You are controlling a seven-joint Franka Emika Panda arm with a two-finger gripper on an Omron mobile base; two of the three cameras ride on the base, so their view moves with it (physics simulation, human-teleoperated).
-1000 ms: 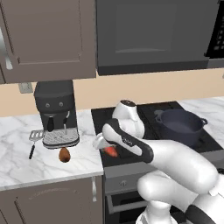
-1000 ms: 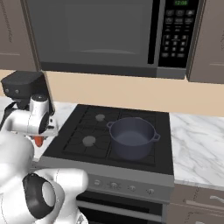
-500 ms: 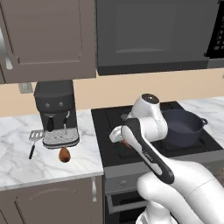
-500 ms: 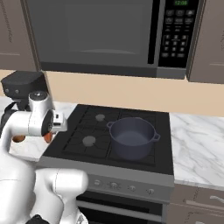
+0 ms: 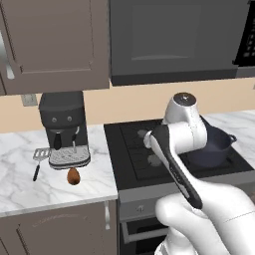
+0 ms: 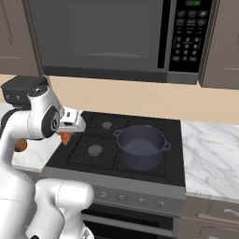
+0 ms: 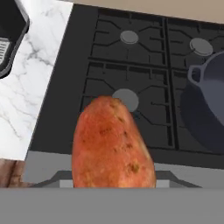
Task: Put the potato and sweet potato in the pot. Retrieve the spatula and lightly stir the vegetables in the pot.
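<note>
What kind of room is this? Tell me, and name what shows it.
A home kitchen, rendered rather than real: a black gas stove with a pot on a burner, a microwave mounted above it, and a coffee machine on the marble counter.

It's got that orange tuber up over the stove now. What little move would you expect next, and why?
Probably a short carry sideways toward the pot. The sweet potato is held in the gripper above the stove's burners on the side away from the pot, not yet over it. The pot looks empty, and the potato lies on the counter by the coffee machine.
</note>
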